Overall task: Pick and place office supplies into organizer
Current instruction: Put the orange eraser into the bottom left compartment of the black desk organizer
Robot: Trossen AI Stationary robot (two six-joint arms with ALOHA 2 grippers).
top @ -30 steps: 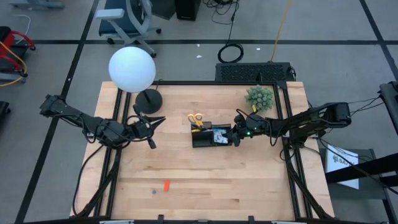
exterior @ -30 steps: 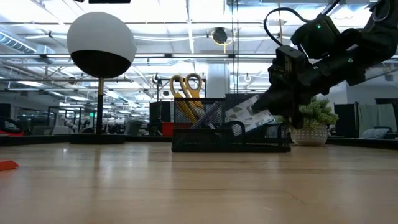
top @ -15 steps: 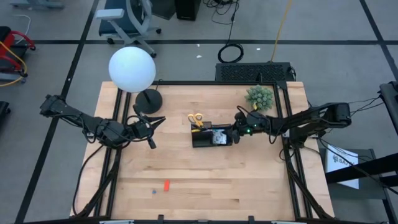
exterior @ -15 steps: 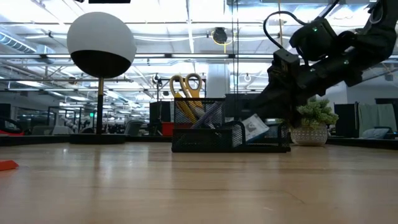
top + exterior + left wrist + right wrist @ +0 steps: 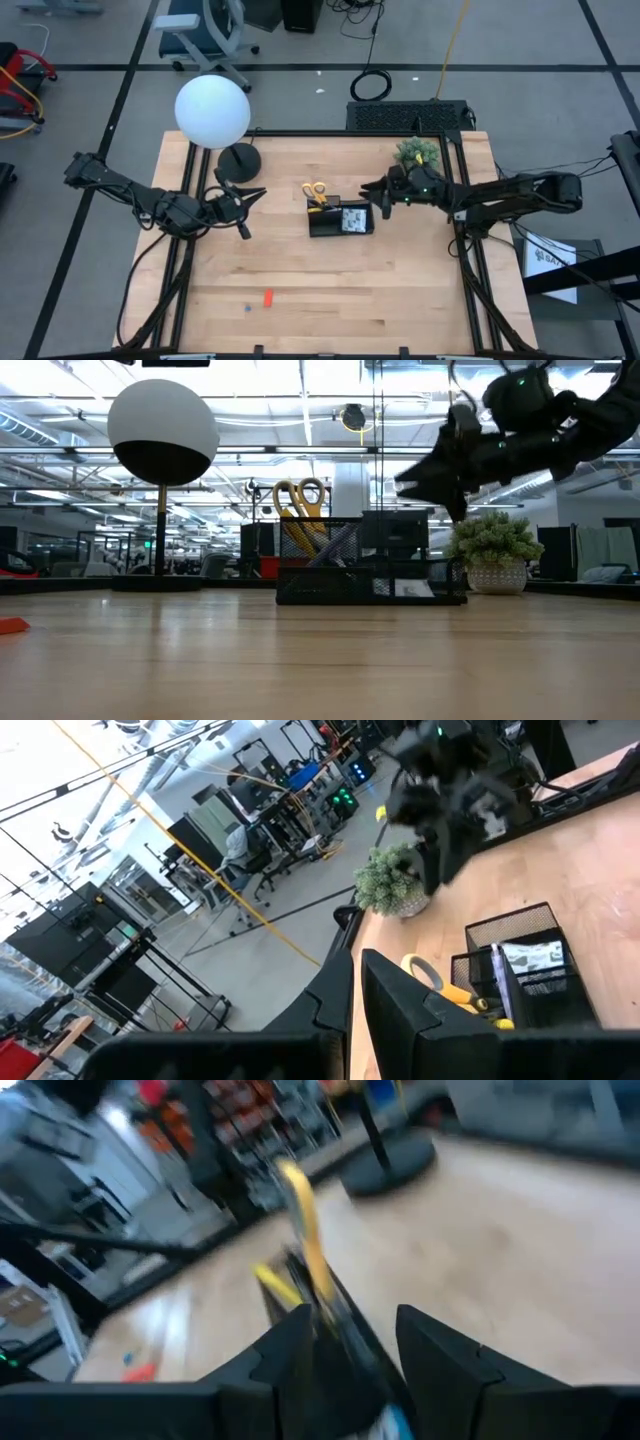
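Now we see the right pincer (image 5: 368,187) hanging above the tabletop (image 5: 400,290), just beside the organizer's (image 5: 340,219) far right corner, its fingers spread and holding nothing. From above, the white patterned pad (image 5: 354,218) lies in the organizer's lower tray, and the scissors (image 5: 316,190) stand in the taller compartment.

The low view adds what the high view cannot: the right pincer (image 5: 415,481) floats clear above the organizer (image 5: 370,575), with the plant (image 5: 493,550) behind it. The same view shows the scissors' yellow handles (image 5: 300,500) rising over the mesh wall and the pad (image 5: 410,589) lying flat in the tray.

The high view shows the red piece (image 5: 268,297) and a small blue item (image 5: 246,307) near the tabletop's front edge, well apart from the organizer. The left wrist view looks across at the plant (image 5: 392,885), the scissors (image 5: 440,985) and the pad (image 5: 532,958).

The left pincer (image 5: 258,193) waits near the lamp base (image 5: 240,160), its fingers nearly together and empty.

A second ago the right pincer sat low at the tray with the pad tilted in its grip. Since then it has let go and lifted away, and the pad has dropped flat. The left arm has not moved.
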